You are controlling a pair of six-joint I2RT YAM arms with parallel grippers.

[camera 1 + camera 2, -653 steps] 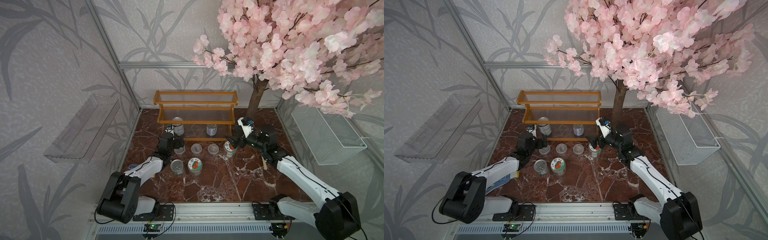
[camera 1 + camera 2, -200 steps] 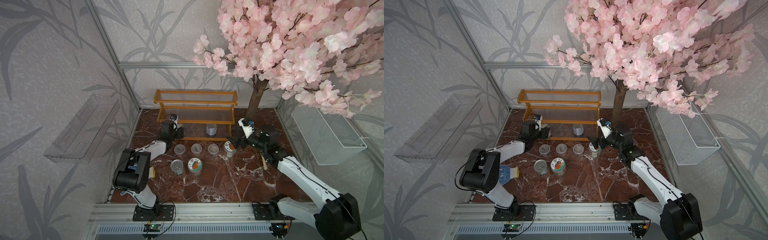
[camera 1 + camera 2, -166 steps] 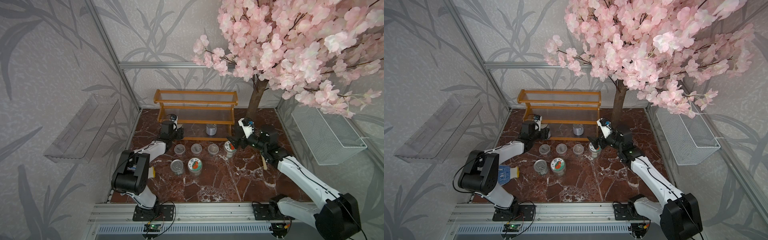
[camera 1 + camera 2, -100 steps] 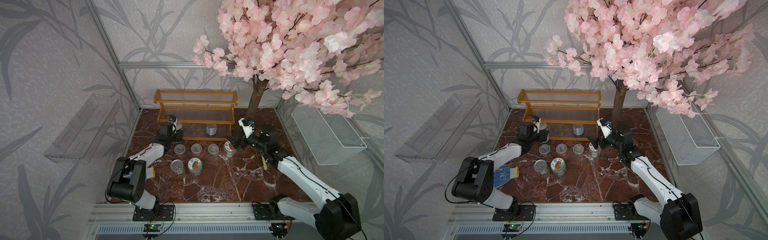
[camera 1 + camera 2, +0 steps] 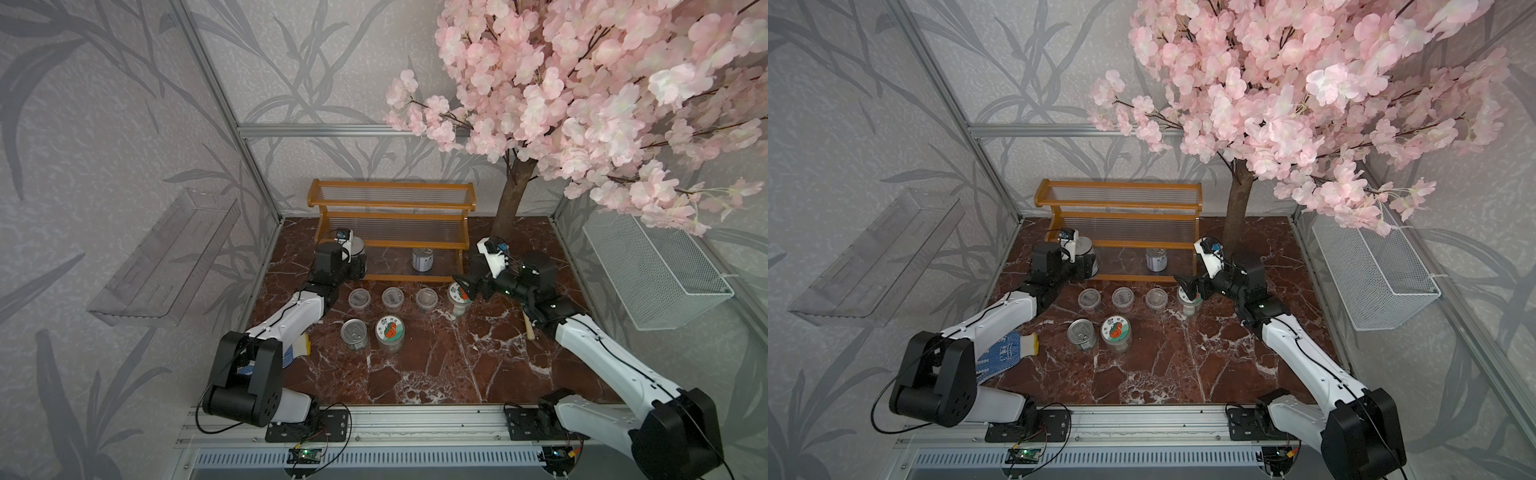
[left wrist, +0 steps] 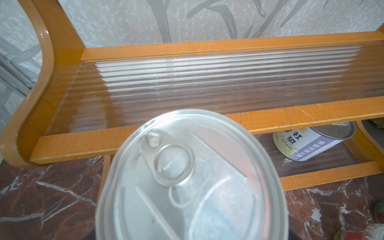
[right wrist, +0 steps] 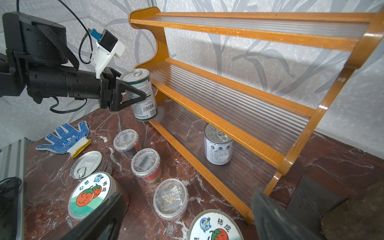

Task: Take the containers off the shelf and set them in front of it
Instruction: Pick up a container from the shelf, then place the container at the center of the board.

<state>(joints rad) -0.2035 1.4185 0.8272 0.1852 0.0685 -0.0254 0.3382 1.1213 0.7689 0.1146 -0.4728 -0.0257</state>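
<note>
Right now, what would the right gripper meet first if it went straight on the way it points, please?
Most likely the shelf, standing before the open right gripper; how close is hard to judge.

In a top view the shelf (image 5: 390, 216) stands mid-frame – one can (image 5: 422, 259) on its lowest tier, three cups (image 5: 392, 297) rowed below it

The purple-banded tin can (image 6: 307, 145) reads "YOUR PLANT" beside "社恐". A jar lid (image 7: 91, 194) reads "心想柿成". The second jar lid (image 7: 215, 227) shows "柿成". The green-labelled tin can (image 7: 143, 97) carries a barcode and a QR code; its fine print is illegible.
</note>
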